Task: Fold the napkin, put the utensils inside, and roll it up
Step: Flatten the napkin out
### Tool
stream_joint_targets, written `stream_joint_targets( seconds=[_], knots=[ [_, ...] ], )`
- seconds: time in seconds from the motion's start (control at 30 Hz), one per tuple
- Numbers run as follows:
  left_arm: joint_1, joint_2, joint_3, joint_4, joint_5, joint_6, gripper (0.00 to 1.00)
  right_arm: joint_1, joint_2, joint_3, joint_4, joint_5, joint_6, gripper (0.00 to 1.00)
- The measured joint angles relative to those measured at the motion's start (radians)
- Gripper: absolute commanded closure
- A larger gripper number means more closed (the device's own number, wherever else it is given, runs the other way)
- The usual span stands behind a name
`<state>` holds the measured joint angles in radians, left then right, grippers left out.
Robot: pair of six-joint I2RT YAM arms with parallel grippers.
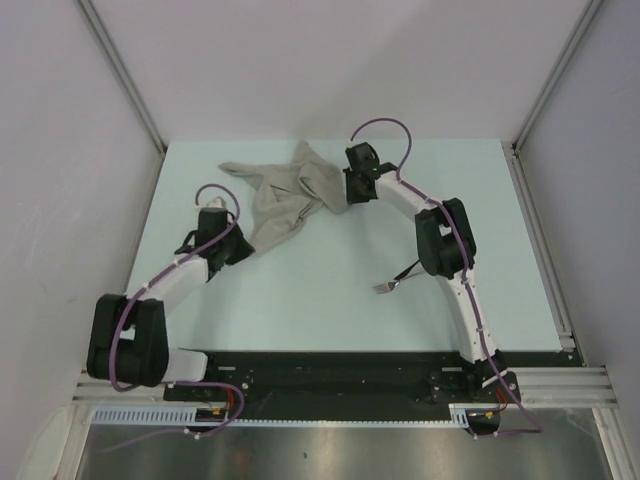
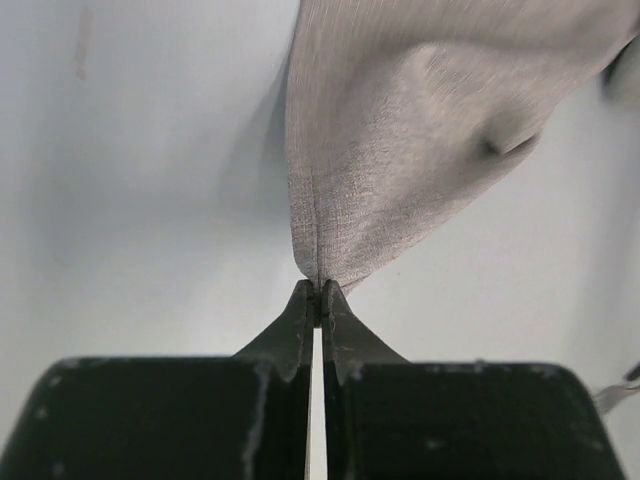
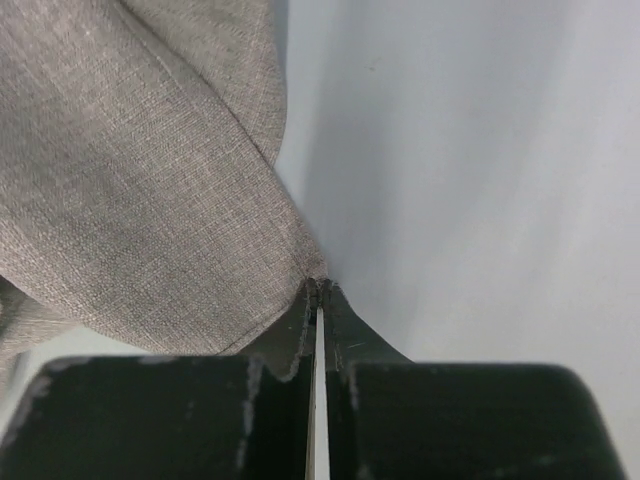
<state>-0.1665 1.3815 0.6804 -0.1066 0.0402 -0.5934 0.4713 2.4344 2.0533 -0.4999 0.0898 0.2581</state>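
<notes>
Napkin lies crumpled and partly lifted at the far middle of the pale table in the overhead view, stretched between both arms. The left gripper pinches its near left corner, while the right gripper grips its right edge. The fork and the dark utensil lie together near the right arm's elbow, well apart from the cloth. From the left wrist, that gripper's fingers are pressed together on a pointed corner of the napkin, which fans upward and to the right above the table. From the right wrist, the fingers are likewise closed tight on a fold of grey-beige cloth, which bulges out to the left of the tips.
</notes>
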Motion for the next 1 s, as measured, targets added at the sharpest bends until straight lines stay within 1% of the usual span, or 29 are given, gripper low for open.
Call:
stream_joint_targets(
  seconds=[0.1,0.2,0.37,0.43,0.53,0.63,0.73,0.83,0.93,0.97,1.0],
  knots=[
    [0.088,-0.097,0.043,-0.055,0.014,0.01,1.0,-0.023,-0.047,-0.038,-0.014,-0.009,0.0,1.0],
    [0.19,-0.215,0.122,-0.108,0.016,0.028,1.0,-0.073,-0.146,-0.087,-0.024,-0.005,-0.003,1.0],
    [0.326,-0.371,0.247,-0.166,0.018,0.072,1.0,-0.184,-0.412,-0.156,-0.011,0.029,-0.023,1.0],
    [0.372,-0.407,0.268,-0.185,0.033,0.086,1.0,-0.217,-0.523,-0.175,0.007,0.063,-0.035,1.0],
    [0.429,-0.441,0.279,-0.224,0.046,0.108,1.0,-0.229,-0.656,-0.205,0.031,0.11,-0.057,1.0],
    [0.447,-0.443,0.291,-0.27,0.055,0.13,1.0,-0.218,-0.755,-0.246,0.047,0.138,-0.076,1.0],
    [0.447,-0.439,0.306,-0.291,0.081,0.143,1.0,-0.208,-0.799,-0.275,0.05,0.142,-0.083,1.0],
    [0.447,-0.438,0.309,-0.285,0.111,0.151,1.0,-0.208,-0.808,-0.31,0.066,0.142,-0.091,1.0],
    [0.447,-0.41,0.309,-0.27,0.144,0.151,1.0,-0.212,-0.775,-0.32,0.083,0.134,-0.099,1.0],
    [0.448,-0.391,0.307,-0.261,0.164,0.151,1.0,-0.219,-0.747,-0.312,0.093,0.13,-0.102,0.88],
    [0.448,-0.374,0.3,-0.253,0.18,0.151,1.0,-0.221,-0.718,-0.296,0.097,0.127,-0.102,0.7]
  ],
)
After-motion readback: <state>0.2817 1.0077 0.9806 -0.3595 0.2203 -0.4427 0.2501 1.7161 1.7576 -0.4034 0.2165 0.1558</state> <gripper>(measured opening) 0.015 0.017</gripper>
